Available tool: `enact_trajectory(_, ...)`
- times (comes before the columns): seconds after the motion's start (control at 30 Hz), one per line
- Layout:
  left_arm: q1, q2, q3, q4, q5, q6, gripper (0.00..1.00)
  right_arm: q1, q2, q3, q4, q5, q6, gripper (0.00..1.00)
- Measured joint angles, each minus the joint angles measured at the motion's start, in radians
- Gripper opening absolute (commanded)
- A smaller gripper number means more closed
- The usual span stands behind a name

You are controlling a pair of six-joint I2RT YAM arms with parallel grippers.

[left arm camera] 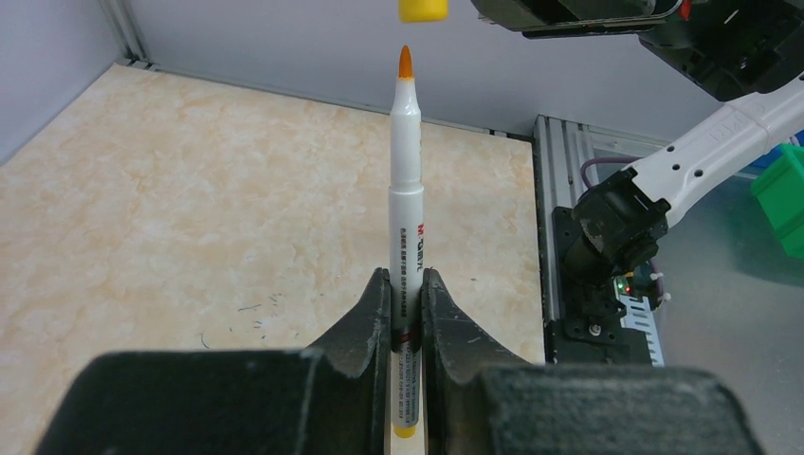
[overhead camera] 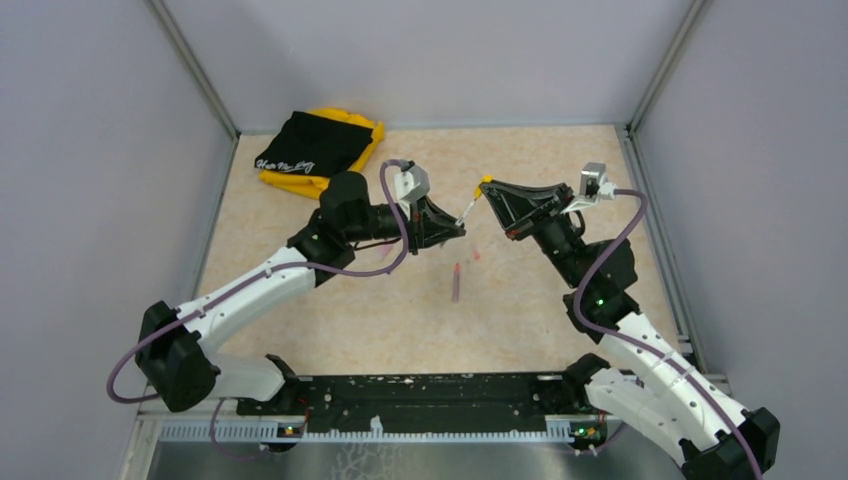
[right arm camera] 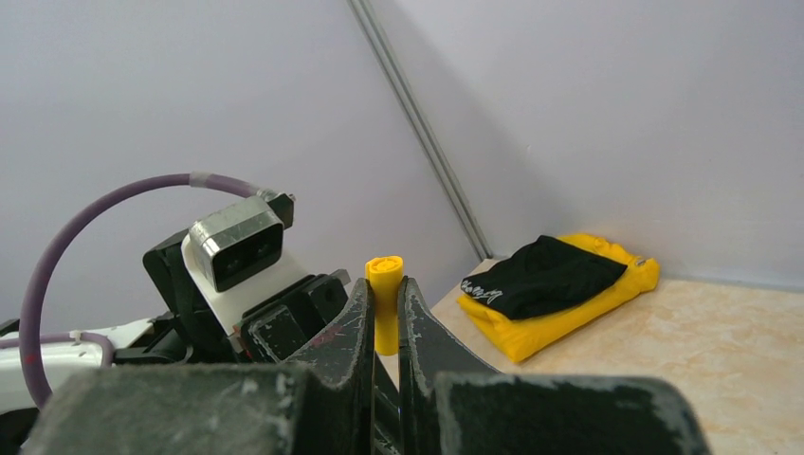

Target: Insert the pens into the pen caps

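Note:
My left gripper point(overhead camera: 458, 226) is shut on the white pen with orange tip point(left arm camera: 406, 199), gripped low on its barrel point(left arm camera: 406, 284), tip pointing at the right gripper. My right gripper point(overhead camera: 490, 187) is shut on the orange-yellow cap point(right arm camera: 385, 301), which also shows at the top edge of the left wrist view point(left arm camera: 423, 9). The cap sits a short gap beyond the pen tip, apart from it. A pinkish-red pen point(overhead camera: 456, 283) lies on the table between the arms, with a small pink cap point(overhead camera: 476, 256) just beyond it. The black pen and lilac cap are out of view.
A folded black cloth on a yellow one point(overhead camera: 318, 148) lies at the back left corner, also in the right wrist view point(right arm camera: 559, 284). Grey walls enclose the beige tabletop point(overhead camera: 400, 310). A black rail point(overhead camera: 430, 390) runs along the near edge.

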Motion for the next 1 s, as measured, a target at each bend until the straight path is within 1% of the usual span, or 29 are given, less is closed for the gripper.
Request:
enact_trajectory(0.73,0.000,-0.015,0.000,-0.003,-0.019,0.002,0.00,0.000,0.026,0.000,-0.008,-0.009,0.003,0.00)
enact_trajectory(1.0,0.000,-0.018,0.000,-0.003,-0.029,0.003,0.00,0.000,0.026,-0.002,-0.008,-0.040,0.003,0.00)
